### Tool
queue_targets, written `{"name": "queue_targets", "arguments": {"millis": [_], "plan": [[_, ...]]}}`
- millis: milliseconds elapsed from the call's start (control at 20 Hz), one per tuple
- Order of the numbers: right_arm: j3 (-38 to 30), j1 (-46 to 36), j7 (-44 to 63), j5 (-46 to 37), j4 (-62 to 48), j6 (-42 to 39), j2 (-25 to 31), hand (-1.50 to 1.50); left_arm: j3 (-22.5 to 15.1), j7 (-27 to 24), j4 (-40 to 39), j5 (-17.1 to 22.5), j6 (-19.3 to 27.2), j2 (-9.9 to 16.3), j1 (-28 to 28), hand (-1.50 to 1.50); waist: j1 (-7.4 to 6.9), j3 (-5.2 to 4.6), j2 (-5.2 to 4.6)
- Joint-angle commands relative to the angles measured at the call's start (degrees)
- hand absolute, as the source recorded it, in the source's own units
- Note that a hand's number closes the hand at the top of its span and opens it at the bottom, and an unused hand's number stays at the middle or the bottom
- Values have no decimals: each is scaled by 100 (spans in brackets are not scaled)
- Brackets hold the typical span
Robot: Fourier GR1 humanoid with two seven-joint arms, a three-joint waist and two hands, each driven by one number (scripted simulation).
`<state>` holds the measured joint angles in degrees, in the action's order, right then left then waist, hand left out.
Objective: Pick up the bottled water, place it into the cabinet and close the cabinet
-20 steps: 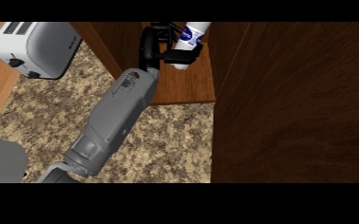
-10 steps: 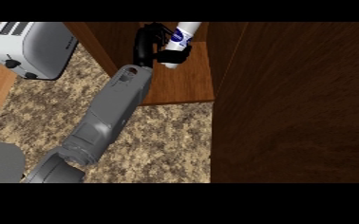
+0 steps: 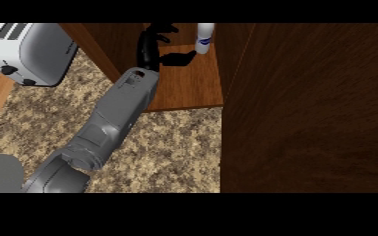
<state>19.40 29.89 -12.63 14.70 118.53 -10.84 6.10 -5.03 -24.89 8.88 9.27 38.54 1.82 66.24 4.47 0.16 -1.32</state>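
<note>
A slim white bottle [image 3: 204, 38] with a blue label stands on the smooth wooden cabinet [image 3: 188, 87] shelf. The black left hand [image 3: 157, 47] hangs spread open just beside it. The bottle's top is cut off from sight, above the speckled stone counter [image 3: 170, 145].

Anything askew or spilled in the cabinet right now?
Nothing stands out. The bottled water stands upright on the cabinet floor, no spill visible. The hand sits beside it, fingers open; the door is open.

A speckled granite counter [image 3: 162, 145] carries a toaster [image 3: 37, 52] at ten o'clock and, apparently, the wooden cabinet [image 3: 184, 87] at twelve.
</note>
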Motion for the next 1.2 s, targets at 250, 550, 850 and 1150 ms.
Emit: {"name": "queue_targets", "arguments": {"millis": [250,550,850,1150], "plan": [[146,68,-125,-144,9,-1,-25,-150,124,-78,-430,-42,48,328,8,-150,45,-24,-63],[-11,-51,-140,17,-179,-39,-16,-150,222,-386,-345,14,-296,407,-241,-150,-87,-23,-34],[-187,-83,-273,24,-142,-54,51,-150,567,-1144,127,313,-1030,426,-408,-150,-166,-22,5],[-34,119,115,-104,362,165,115,-150,873,-1462,569,641,-1876,182,-439,-150,-295,-23,83]]}}
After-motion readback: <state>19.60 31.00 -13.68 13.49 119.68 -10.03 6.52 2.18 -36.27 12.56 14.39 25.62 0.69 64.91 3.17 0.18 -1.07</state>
